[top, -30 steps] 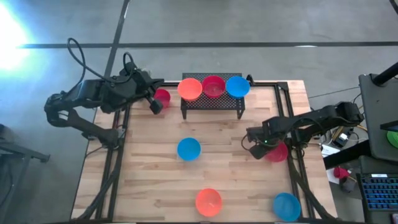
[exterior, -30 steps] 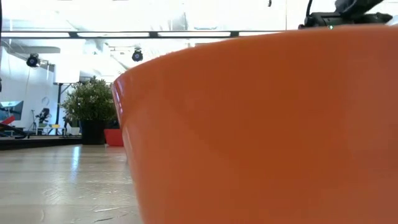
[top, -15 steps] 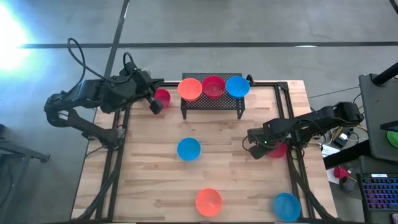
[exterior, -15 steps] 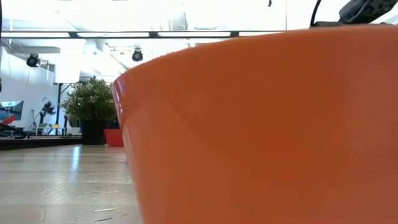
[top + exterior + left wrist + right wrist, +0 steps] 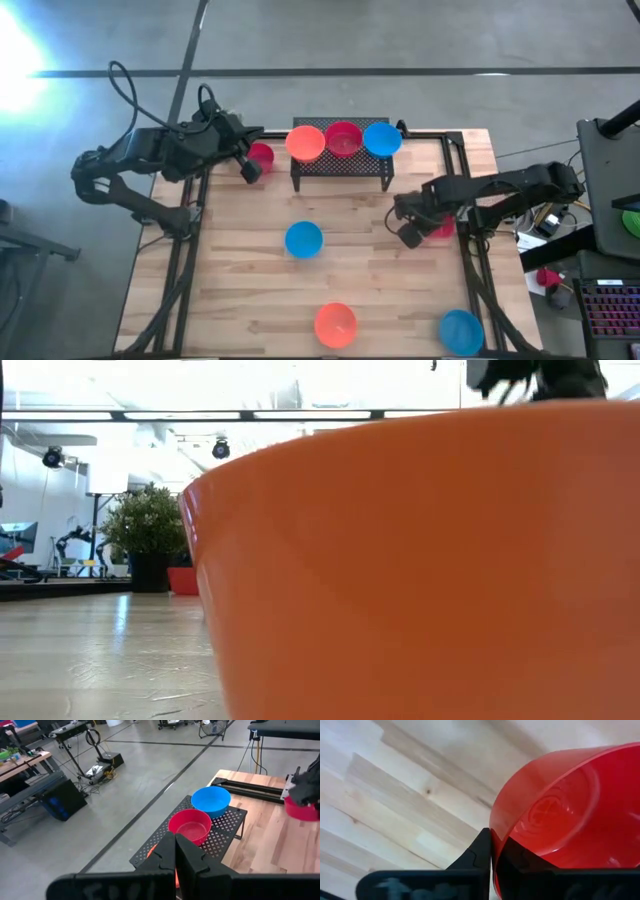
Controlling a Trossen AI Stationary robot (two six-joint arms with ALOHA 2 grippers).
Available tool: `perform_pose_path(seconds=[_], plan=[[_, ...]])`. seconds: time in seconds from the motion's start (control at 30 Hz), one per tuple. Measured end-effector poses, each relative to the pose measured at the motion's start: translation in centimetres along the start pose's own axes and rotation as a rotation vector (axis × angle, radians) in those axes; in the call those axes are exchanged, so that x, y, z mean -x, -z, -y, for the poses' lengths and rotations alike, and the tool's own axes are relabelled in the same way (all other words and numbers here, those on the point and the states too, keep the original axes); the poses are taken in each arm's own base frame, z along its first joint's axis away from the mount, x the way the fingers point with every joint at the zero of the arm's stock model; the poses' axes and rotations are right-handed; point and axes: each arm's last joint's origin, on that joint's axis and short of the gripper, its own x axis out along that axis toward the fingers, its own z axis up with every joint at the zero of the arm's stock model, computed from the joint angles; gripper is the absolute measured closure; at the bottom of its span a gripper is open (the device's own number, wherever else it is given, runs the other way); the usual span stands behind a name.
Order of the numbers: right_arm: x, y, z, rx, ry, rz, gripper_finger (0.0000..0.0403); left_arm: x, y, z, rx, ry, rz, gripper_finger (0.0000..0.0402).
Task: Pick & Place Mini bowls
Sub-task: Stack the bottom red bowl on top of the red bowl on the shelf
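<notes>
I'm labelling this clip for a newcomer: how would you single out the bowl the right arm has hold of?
Start at the black wire-mesh rack at the table's far edge, then look toward the right edge, where the right gripper is. The red bowl pinched by its rim is the one; unlike the other red bowls, it is half hidden under that arm.

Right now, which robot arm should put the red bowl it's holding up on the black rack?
The right arm, probably. Its gripper is pinched on the rim of a red bowl that looks lifted off the table, beside the rack. The left gripper sits shut at the table's far left corner.
</notes>
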Motion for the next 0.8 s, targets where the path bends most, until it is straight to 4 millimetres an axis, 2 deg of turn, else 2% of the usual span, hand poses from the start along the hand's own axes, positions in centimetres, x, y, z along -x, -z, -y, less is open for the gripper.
perform_pose_path(seconds=[0.23, 0.43, 0.57, 0.8], plan=[[6.2, -0.1, -0.7, 0.072, 0.008, 0.153, 0.0395, 0.0, 0.0, 0.0, 0.000, 0.000, 0.000, 0.0402], [10.1, -1.0, -2.0, 0.182, 0.039, 0.270, 0.0395, 0.0, 0.0, 0.0, 0.000, 0.001, 0.000, 0.0401], [11.9, -2.4, -3.0, 0.287, 0.116, 0.322, 0.0395, 0.0, 0.0, 0.0, 0.004, 0.000, 0.000, 0.0402], [13.9, -6.4, -4.2, 0.483, 0.170, 0.362, 0.0395, 0.0, -0.1, 0.0, 0.009, 0.001, 0.004, 0.0401]])
